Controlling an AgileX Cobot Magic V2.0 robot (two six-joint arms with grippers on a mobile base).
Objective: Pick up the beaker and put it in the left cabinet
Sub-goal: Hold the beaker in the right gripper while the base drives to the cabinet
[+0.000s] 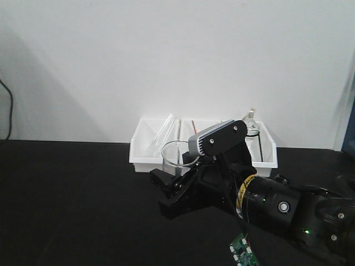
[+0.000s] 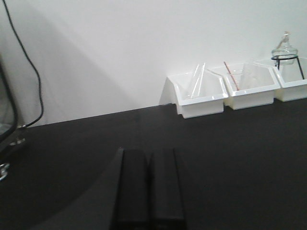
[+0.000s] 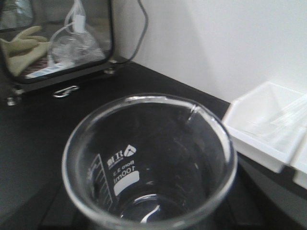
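**Beaker upright at the right tool; left tool idle.**

The beaker (image 1: pixel 176 152) stands mouth-up with its long axis vertical, right at the right tool (image 1: pixel 163 194) and just in front of the white bins (image 1: pixel 145 151). Its rim fills the right wrist view, so it sits between that tool's fingers. Its body is partly hidden, and they press the glass. The left tool (image 2: pixel 148 154) is closed on nothing, over the bench (image 1: pixel 66 199), well apart. The right arm is nearer. The left cabinet is out of the front view.
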